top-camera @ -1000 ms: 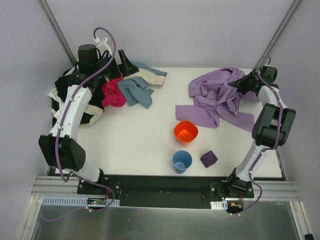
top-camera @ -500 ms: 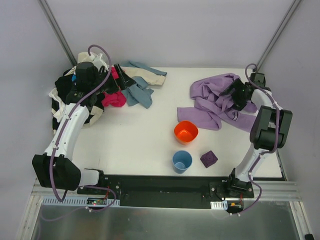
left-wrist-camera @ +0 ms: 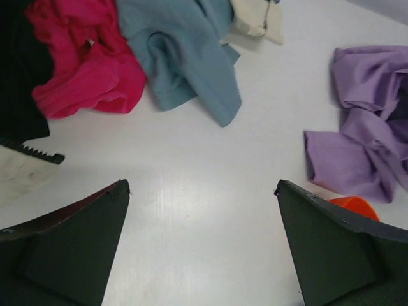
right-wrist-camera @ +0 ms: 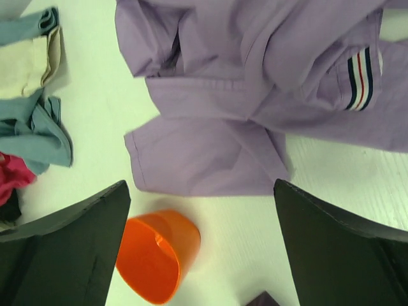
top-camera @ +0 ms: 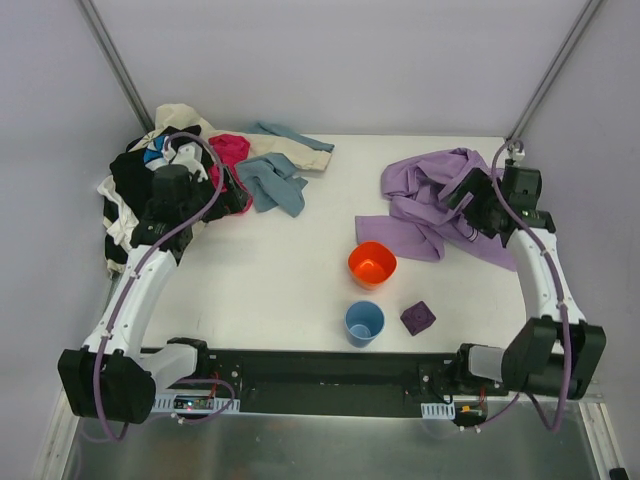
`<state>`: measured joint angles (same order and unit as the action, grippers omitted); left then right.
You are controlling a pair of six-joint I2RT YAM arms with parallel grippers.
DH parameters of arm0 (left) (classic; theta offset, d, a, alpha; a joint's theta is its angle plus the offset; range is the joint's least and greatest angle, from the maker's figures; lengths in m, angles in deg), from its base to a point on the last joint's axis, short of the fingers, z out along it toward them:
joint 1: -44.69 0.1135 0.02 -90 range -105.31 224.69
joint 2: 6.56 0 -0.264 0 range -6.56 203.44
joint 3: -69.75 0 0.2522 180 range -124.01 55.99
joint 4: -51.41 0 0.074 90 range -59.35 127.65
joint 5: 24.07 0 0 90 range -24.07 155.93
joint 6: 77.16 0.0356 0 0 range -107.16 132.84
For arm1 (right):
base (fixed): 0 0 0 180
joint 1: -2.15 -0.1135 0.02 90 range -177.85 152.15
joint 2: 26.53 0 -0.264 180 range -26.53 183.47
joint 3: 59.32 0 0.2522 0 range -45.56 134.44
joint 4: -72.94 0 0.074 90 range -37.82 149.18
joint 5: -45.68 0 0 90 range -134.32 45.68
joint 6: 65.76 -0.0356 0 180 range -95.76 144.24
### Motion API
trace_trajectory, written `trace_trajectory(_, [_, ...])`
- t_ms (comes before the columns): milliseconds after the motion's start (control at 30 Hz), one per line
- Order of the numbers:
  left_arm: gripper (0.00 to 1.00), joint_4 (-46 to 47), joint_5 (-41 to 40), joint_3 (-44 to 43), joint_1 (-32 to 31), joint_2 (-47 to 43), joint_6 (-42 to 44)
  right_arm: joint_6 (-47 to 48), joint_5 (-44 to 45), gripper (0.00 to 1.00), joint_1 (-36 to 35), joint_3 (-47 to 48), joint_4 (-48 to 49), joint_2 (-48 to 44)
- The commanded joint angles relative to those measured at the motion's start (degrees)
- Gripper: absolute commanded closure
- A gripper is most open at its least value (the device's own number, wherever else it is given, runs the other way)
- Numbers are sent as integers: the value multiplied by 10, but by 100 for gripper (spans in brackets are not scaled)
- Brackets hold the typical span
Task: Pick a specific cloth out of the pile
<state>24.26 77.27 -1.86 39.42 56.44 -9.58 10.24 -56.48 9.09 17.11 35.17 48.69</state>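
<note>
Cloth (top-camera: 430,205), light purple and crumpled, lies on the far right of the table (top-camera: 270,280), well apart from the pile (top-camera: 140,190) at the far left. The right gripper (right-wrist-camera: 199,186) is over its right part, fingers wide apart and empty. An orange bowl (top-camera: 372,264) sits just beside its near edge. The left gripper (left-wrist-camera: 203,186), equally wide and empty, is near the pile's magenta cloth (left-wrist-camera: 83,70).

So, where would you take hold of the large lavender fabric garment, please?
I'd pinch the lavender fabric garment at its raised, bunched folds on the far side, coming straight down with the right gripper. Its near flap lies flat on the table, offering nothing to close on.
</note>
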Motion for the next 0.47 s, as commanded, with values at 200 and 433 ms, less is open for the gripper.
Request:
trace_trajectory(200, [1, -10, -80, 81, -2, -62, 52, 65, 72, 4, -28, -156, 18, -247])
trace_trajectory(433, [1, 15, -65, 103, -2, -95, 51, 92, 102, 4, -28, -235, 19, -397])
